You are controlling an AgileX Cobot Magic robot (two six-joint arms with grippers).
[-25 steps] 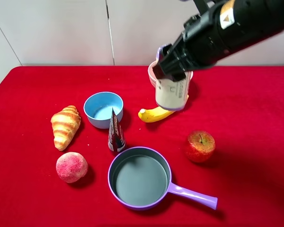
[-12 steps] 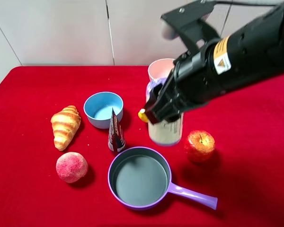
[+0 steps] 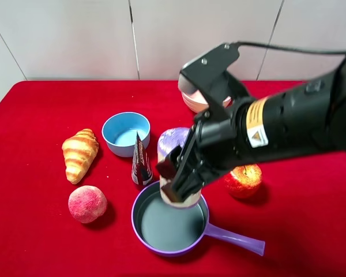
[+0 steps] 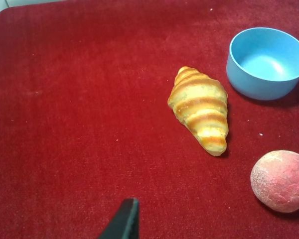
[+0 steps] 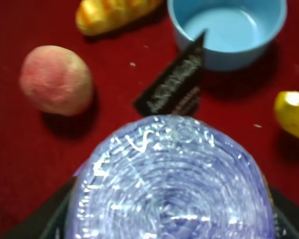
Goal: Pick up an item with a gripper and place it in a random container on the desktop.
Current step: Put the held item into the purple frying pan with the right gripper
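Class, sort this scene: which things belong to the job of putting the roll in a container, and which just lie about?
In the job: right hand, roll, purple pan, red desktop.
Lying about: croissant, peach, blue bowl, dark cone packet, apple, pink bowl, banana.

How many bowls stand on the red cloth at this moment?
2. The blue bowl stands right of the croissant; the pink bowl is at the back, mostly hidden behind the right arm. The arm may hide others.
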